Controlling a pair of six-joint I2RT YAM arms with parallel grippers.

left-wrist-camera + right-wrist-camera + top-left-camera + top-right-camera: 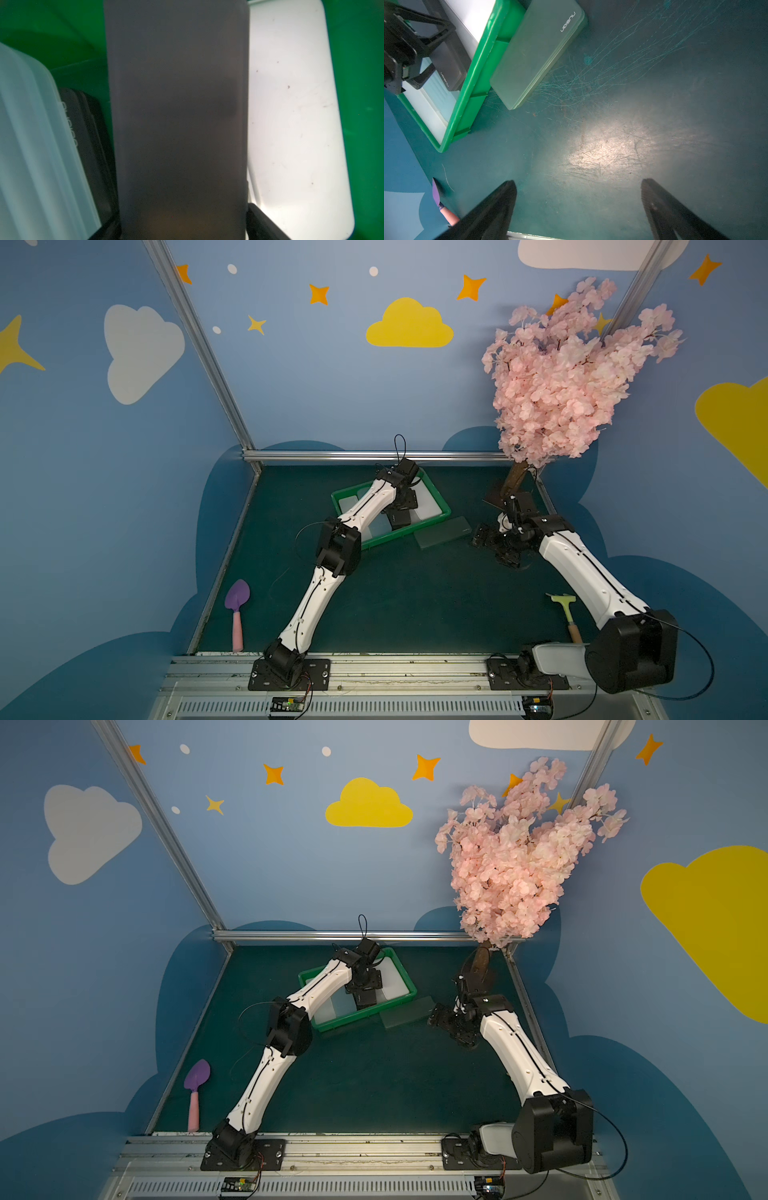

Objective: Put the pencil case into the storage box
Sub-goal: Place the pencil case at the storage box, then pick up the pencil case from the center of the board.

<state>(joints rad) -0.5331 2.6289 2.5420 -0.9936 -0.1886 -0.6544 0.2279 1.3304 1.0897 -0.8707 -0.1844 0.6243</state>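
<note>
Watching from my desk, I see the left gripper (444,47) down inside the storage box (483,68), its fingers either side of a dark grey pencil case (176,114), though I cannot tell whether they pinch it or stand just clear. A white case (291,104) lies beside it in the box, while a pale green pencil case (537,54) sits on the mat (654,104) just beside the box's outer wall. The right gripper (578,181) hangs spread wide over the mat.

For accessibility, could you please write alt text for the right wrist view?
The open, empty right gripper hovers over the dark green table. Ahead, a frosted green pencil case lies outside the storage box, alongside its wall; the left gripper straddles a dark case inside.
</note>
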